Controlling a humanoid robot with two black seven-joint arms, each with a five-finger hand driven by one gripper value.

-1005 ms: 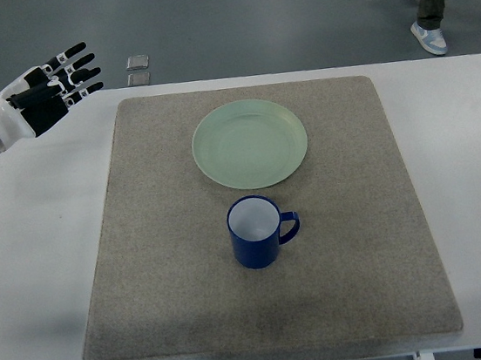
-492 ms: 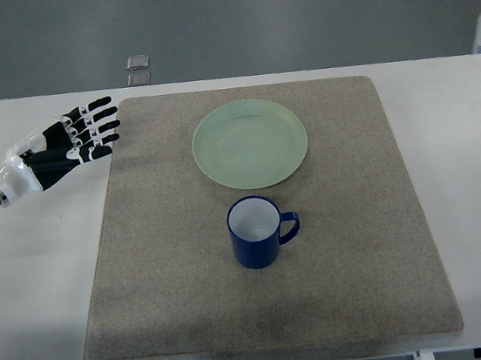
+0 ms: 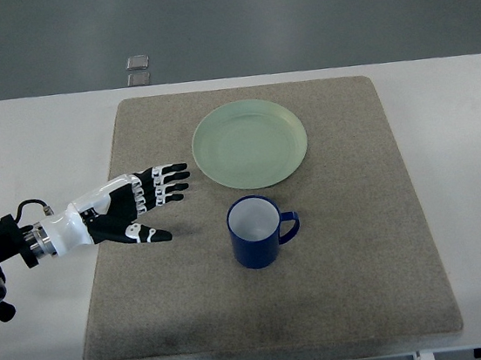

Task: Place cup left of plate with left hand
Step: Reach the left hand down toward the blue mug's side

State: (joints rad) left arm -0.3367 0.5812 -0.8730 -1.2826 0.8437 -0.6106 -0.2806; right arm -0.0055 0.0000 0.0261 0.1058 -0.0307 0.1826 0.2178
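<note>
Reach toward the cup, nothing grasped yet

Left hand [image 3: 130, 213] hovers over the mat [image 3: 371, 243], fingers spread, empty; blue cup [image 3: 256, 232] stands just below the plate [image 3: 250, 143]; next, probably close around its body.

The left hand [image 3: 130, 213] is hovering open at frame left, apart from the blue cup [image 3: 256, 232] below the plate [image 3: 250, 143].

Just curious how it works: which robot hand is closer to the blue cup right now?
The left robot hand. It is over the mat, fingers spread, to the left of the blue cup and not touching it. The right one is out of the picture.
</note>
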